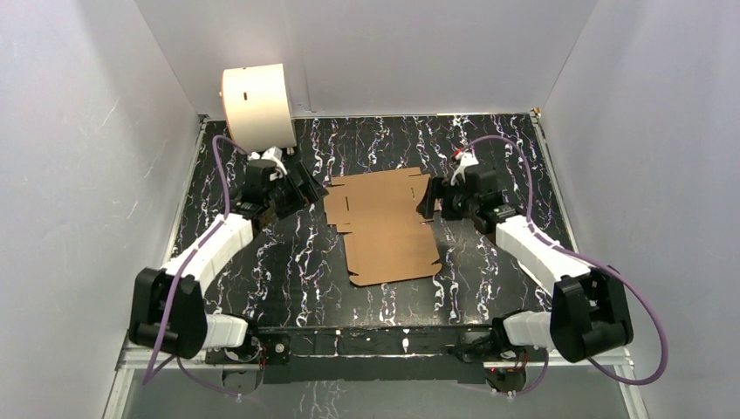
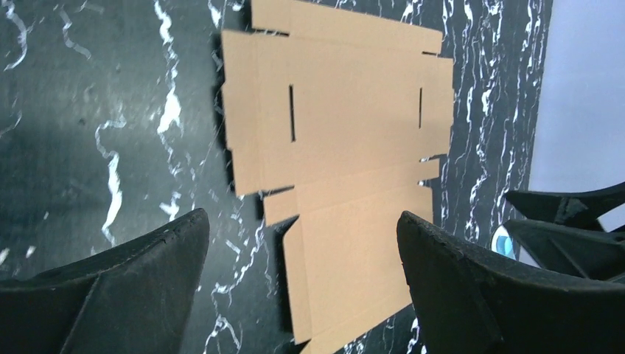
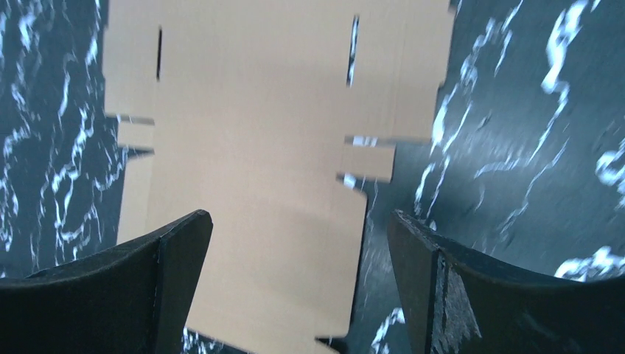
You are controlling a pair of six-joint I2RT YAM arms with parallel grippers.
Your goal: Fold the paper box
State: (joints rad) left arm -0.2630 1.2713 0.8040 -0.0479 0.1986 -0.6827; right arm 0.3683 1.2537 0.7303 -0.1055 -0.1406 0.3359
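- Sitting at the near edge of the black table with white marble-like veins [image 1: 288,271], the two dark bases carry the arms, the left arm [image 1: 209,249] on the left and the right arm [image 1: 532,244] on the right, both with white shells and black joints.
- A thin purple cable [image 1: 646,332] loops out from the right arm near its base, and a similar one runs along the left arm.
- Both arms reach forward and lean inward, toward the middle of the table.
- The flat brown corrugated cardboard paper box [image 1: 388,227] lies between them on the middle of the table, fully unfolded, with its flaps, tabs and narrow slots all spread on the surface.
- The left gripper [image 1: 307,186] is just beside the far left edge of the paper box, and its two black fingers are spread wide with nothing between them.
- In the left wrist view, the left gripper [image 2: 301,217] looks across the paper box [image 2: 354,96], which fills the space between the two fingers.
- The right gripper [image 1: 428,196] is at the far right edge of the paper box, also spread wide and holding nothing; it does not touch the cardboard.
- In the right wrist view, the right gripper [image 3: 298,215] has the paper box [image 3: 258,110] under it, slightly blurred.
- A cream-white cylindrical drum [image 1: 256,105] stands in the far left corner, well apart from the paper box.
- Plain white walls [image 1: 87,175] close the table on the left, right and far sides.
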